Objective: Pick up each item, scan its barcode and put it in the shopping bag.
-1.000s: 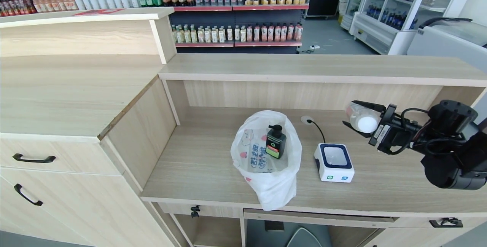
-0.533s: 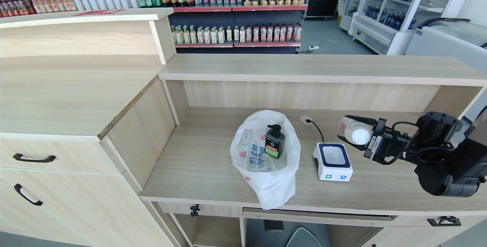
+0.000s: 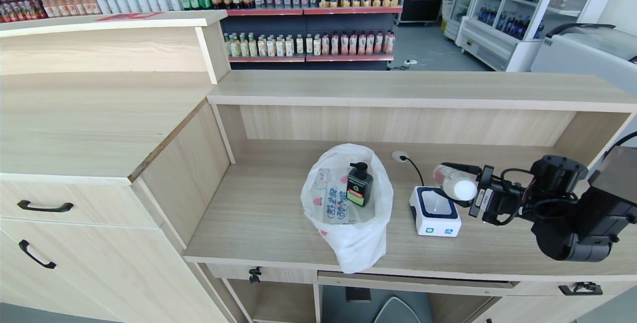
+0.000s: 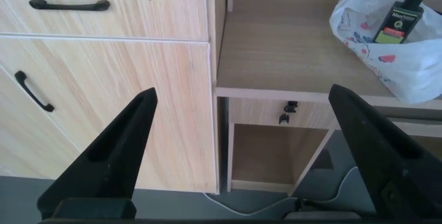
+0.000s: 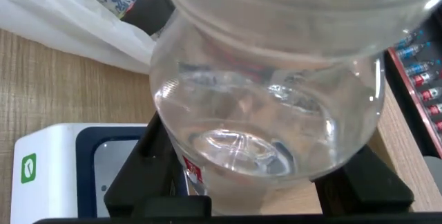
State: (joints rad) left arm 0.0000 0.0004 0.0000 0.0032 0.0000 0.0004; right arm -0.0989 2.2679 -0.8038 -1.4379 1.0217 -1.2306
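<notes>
right gripper (image 3: 448,179) fingers clamped on a clear bottle (image 3: 459,187). It lies sideways, white end toward the camera, right of centre in the head view. In the right wrist view the bottle (image 5: 269,113) sits between the dark fingers (image 5: 138,175), just above the scanner (image 5: 62,175); can't tell if they touch. Scanner (image 3: 435,211) is on the counter (image 3: 259,213), lower centre-right, with its cable (image 3: 415,167) running to the back. bag (image 3: 348,233) is just left of the scanner, centre frame, mouth open, with a dark pump bottle (image 3: 359,186) upright inside. left gripper (image 4: 243,96) fingers are spread wide with nothing between them, high in front of the cabinet (image 4: 138,65), well apart from the bag (image 4: 387,51).
</notes>
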